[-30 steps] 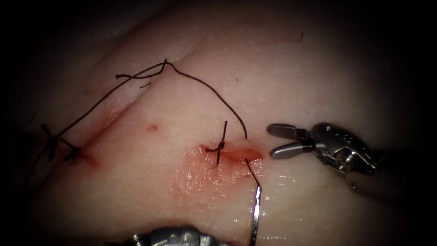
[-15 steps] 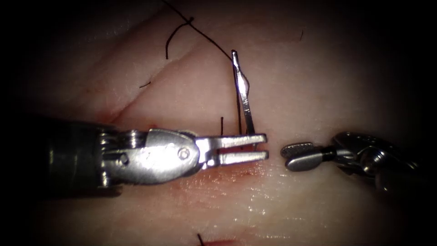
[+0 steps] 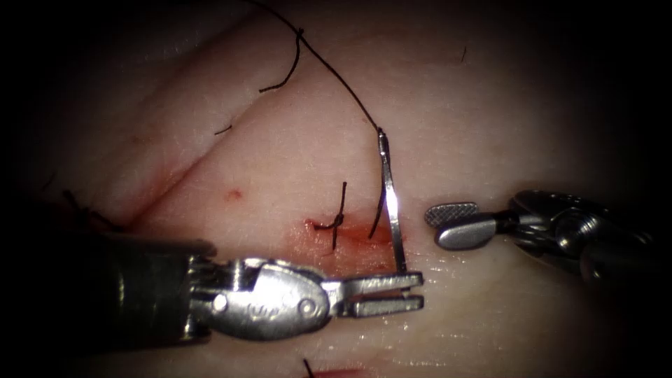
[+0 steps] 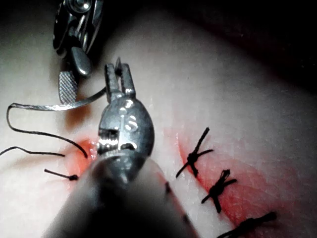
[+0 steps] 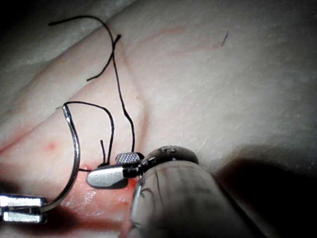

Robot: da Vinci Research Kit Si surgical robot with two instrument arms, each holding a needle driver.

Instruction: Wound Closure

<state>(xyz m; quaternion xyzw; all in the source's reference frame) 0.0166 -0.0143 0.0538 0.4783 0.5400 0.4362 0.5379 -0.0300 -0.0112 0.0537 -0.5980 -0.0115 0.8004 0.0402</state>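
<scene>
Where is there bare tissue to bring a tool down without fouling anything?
Bare tissue lies above the right tool, right of the thread. It is crowded at the cut: the knot, the needle held near its tip by the left tool, and the right tool, open and holding nothing, beside it.

Both tools, left and right, are polished, glossy metal; the right one's jaw face is cross-hatched. The needle is bright steel. The thread is matt black. The tissue looks moist and faintly sheened.
</scene>
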